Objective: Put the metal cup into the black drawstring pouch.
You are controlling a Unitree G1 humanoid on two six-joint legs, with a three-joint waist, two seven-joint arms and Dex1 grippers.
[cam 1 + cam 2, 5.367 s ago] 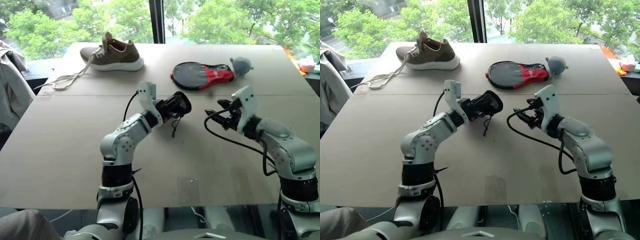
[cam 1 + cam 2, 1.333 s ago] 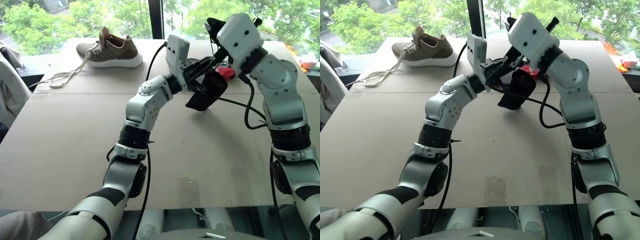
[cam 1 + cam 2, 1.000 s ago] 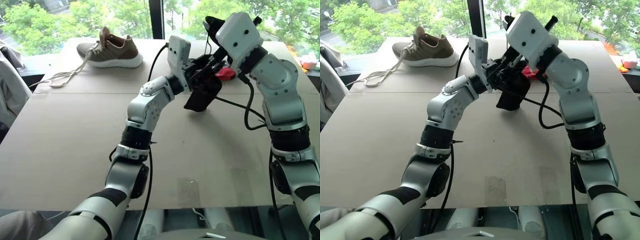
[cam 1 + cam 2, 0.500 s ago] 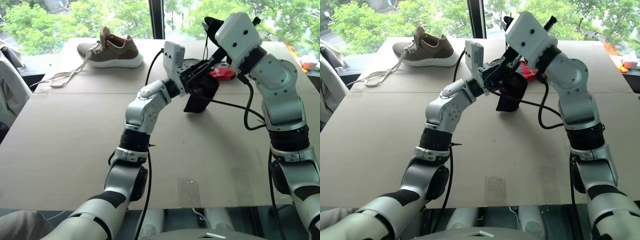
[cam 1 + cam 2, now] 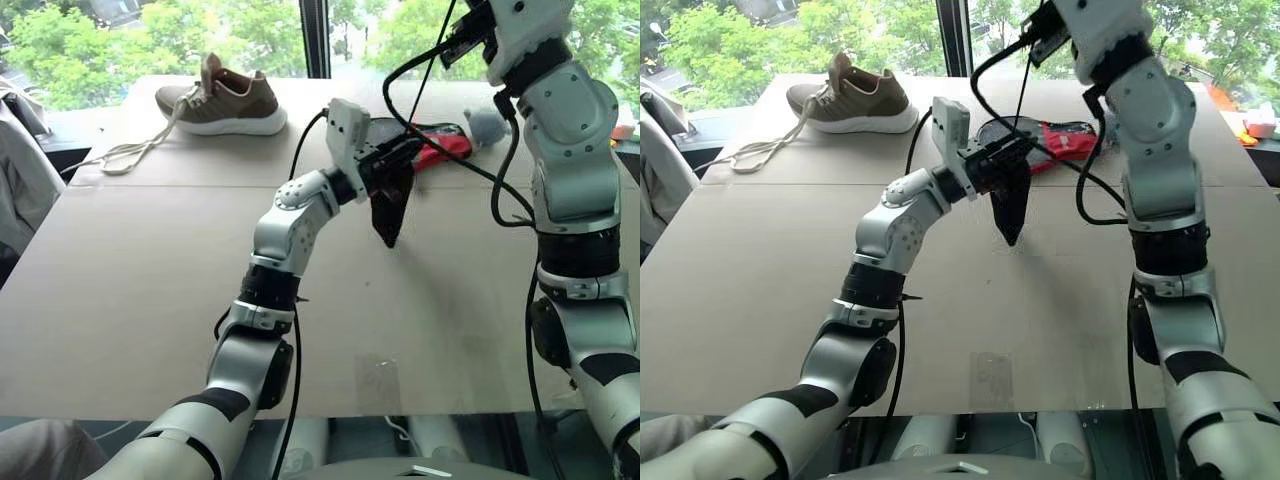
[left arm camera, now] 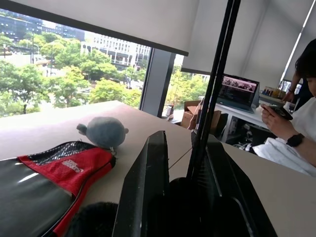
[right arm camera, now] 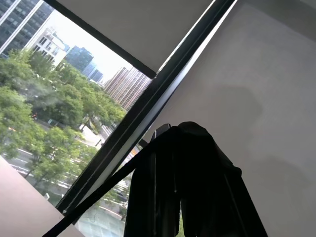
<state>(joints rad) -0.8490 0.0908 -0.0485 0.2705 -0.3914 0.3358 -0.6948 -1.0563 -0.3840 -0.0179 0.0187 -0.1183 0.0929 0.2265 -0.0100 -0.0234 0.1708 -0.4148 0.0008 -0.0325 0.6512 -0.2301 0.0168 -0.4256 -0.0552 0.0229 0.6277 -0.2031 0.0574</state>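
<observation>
The black drawstring pouch (image 5: 390,208) hangs over the table as a narrow, pointed bundle. My left gripper (image 5: 393,165) is shut on its top; black fabric sits between its fingers (image 6: 145,187). A thin drawstring cord (image 6: 213,84) runs taut from the pouch up to my right gripper (image 5: 1042,30). That gripper is raised high above the table and shut on the cord (image 7: 94,197). The metal cup is hidden.
A brown shoe (image 5: 225,100) with loose laces lies at the table's far left. A black-and-red oval case (image 5: 440,148) and a grey plush toy (image 5: 487,125) lie just behind the pouch. A person (image 6: 298,123) sits at a desk beyond the table.
My right gripper has risen up and away from the pouch, pulling the cord taut. The pouch has gone from a bulky shape to a narrow, hanging one under the left gripper.
</observation>
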